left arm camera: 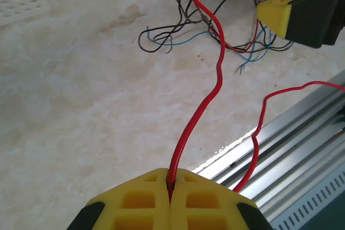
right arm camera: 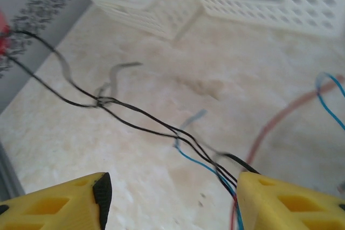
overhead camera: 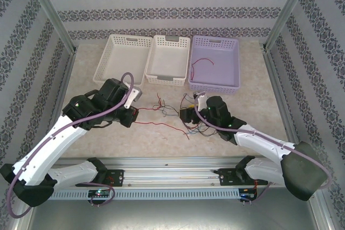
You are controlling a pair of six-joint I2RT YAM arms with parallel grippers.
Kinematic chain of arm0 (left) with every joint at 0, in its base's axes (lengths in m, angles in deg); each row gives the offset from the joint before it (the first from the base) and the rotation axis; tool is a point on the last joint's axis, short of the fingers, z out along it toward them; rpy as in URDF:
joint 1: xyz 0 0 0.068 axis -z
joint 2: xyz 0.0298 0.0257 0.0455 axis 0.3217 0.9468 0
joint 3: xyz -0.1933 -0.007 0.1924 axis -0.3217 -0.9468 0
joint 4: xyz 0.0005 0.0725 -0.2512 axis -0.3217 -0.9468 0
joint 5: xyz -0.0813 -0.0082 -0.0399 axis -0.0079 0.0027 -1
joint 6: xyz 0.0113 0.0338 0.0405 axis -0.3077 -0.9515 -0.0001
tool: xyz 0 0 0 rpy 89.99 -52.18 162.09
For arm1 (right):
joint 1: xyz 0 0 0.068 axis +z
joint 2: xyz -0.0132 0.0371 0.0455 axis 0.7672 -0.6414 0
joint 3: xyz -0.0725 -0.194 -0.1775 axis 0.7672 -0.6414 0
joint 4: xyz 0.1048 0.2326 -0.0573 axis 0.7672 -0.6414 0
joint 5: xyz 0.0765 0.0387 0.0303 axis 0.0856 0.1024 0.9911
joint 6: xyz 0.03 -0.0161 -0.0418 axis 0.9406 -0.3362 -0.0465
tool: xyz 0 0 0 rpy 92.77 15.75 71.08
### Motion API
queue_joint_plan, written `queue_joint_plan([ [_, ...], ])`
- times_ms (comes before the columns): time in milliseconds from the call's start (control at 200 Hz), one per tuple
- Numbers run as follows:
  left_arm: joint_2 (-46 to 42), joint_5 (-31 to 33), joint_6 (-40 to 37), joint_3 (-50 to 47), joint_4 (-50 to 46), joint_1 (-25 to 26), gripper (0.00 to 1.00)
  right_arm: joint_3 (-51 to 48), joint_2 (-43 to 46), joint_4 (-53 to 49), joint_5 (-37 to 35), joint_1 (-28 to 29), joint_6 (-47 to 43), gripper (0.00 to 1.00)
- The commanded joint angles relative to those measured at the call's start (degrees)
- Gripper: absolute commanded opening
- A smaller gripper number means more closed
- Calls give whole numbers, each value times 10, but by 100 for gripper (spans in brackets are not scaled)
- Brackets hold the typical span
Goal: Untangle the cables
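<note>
My left gripper (left arm camera: 171,180) is shut on a red cable (left arm camera: 214,87) that rises from its yellow pads toward the tangle of cables (left arm camera: 215,28), a knot of black, blue and red wires on the table. In the top view the left gripper (overhead camera: 133,112) sits left of that tangle (overhead camera: 190,124), and the red cable (overhead camera: 161,124) trails between them. My right gripper (overhead camera: 190,115) hovers over the tangle. Its yellow fingers (right arm camera: 280,203) stand apart, open, with black cables (right arm camera: 140,117) and a blue cable (right arm camera: 199,162) running along the right finger's inner edge, nothing pinched.
Three baskets line the back of the table: two white ones (overhead camera: 119,67) (overhead camera: 186,52) and a lilac one (overhead camera: 235,63) holding a red wire (overhead camera: 204,62). A metal rail (overhead camera: 172,175) runs along the near edge. Patterned walls close in both sides.
</note>
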Motion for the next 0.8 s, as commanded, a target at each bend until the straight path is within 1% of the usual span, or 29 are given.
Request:
queue_joint_plan([
  [0,2,-37,7,-9,24,-4,0,26,-15,61,-3,16,-55,64],
  [65,2,-40,5,-10,21,-4,0,36,-31,82,4,19,-59,64],
  [135,0,-38,3,-11,16,-4,0,47,-47,102,29,23,-59,64],
  [220,-3,-36,1,-12,12,-4,0,59,-64,112,43,39,-68,64],
  [370,-7,-35,3,-12,12,-4,0,57,-94,147,48,67,-87,64],
  [490,-7,-41,6,-10,16,-4,0,46,-117,193,30,84,-96,64],
  [669,-10,-49,12,-11,20,-4,0,61,-154,200,-18,108,-132,63],
  [794,-19,-51,16,-12,21,-4,0,66,-176,208,-47,112,-144,60],
])
